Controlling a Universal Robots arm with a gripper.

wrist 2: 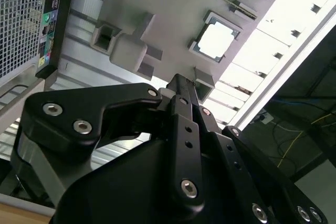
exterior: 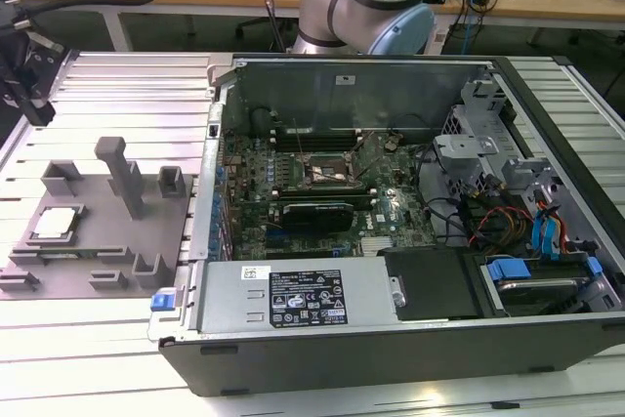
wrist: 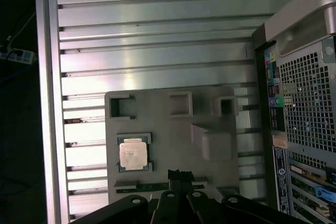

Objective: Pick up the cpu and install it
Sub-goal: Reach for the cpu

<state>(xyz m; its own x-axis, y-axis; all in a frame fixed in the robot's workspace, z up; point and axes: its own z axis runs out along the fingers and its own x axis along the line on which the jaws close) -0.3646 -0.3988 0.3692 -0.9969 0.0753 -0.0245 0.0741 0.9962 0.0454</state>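
1. The cpu (exterior: 54, 225) lies flat at the lower left of the exterior view, silvery top facing up. It is near enough square that no long axis shows, and its edges run in line with the tray's edges.
2. It sits in a shallow framed recess of the grey tray (exterior: 98, 246), on the side away from the computer case (exterior: 391, 378).
3. The arm (exterior: 363, 2) rises from its base at the top centre of the exterior view, and its dark far end shows at the upper left edge, over the slatted metal table (exterior: 127, 85).
4. The gripper (wrist: 179, 174) hovers above the tray, pointing down at it, apart from the chip and touching nothing.
5. Its fingers (wrist 2: 185, 100) are drawn together to a point, with nothing between them.
6. The tray also carries a tall upright post (exterior: 122, 175) and several small square pockets, which look hollow.
7. The case lies open with the motherboard exposed, and the square socket frame (exterior: 327, 171) sits near the board's middle.
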